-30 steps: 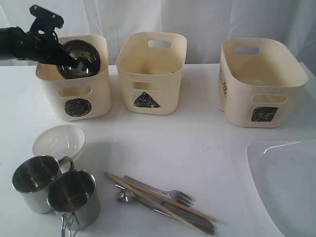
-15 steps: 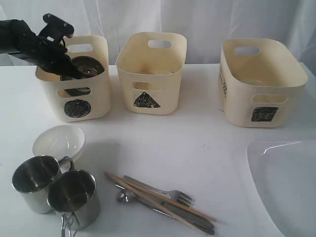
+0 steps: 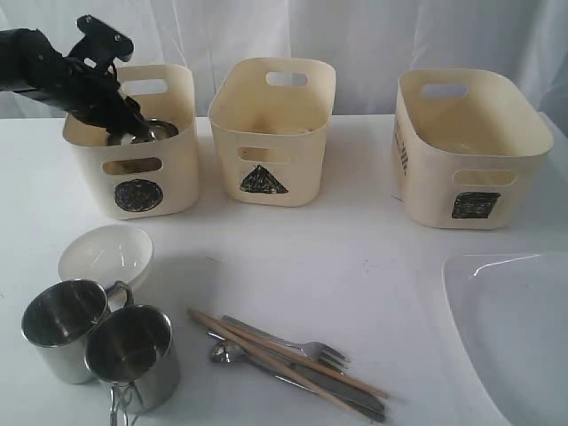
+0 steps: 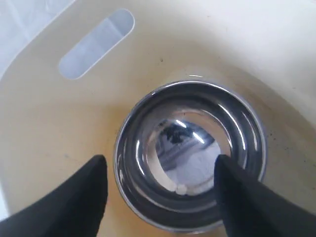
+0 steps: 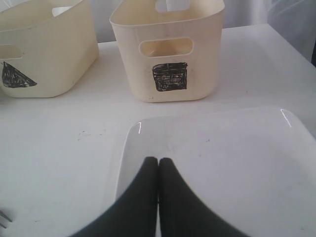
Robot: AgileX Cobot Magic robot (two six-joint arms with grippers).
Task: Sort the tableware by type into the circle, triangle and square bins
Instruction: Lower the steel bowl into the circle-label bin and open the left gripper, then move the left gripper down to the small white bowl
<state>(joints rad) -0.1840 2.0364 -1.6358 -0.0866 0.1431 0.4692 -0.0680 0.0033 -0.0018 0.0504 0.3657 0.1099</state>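
Note:
My left gripper [image 3: 124,127] reaches down into the circle bin [image 3: 173,177] at the back left. In the left wrist view its fingers [image 4: 94,197] stand wide open on either side of a steel bowl [image 4: 190,158] resting mouth-up in the bin. That bowl's rim [image 3: 153,131] shows just above the bin's edge. My right gripper [image 5: 158,160] is shut and empty over the near edge of the white plate [image 5: 222,163]. The triangle bin [image 3: 302,169] and square bin [image 3: 426,191] stand at the back.
At the front left sit a white bowl [image 3: 105,253] and two steel mugs [image 3: 62,328] [image 3: 133,355]. Fork [image 3: 293,344], chopsticks [image 3: 266,351], spoon [image 3: 226,353] and knife [image 3: 355,404] lie piled at the front centre. The plate [image 3: 515,337] fills the front right corner.
The left gripper lowered the tilted bowl into the circle bin. The bowl now rests inside, only its rim showing, and the jaws stand apart round it.

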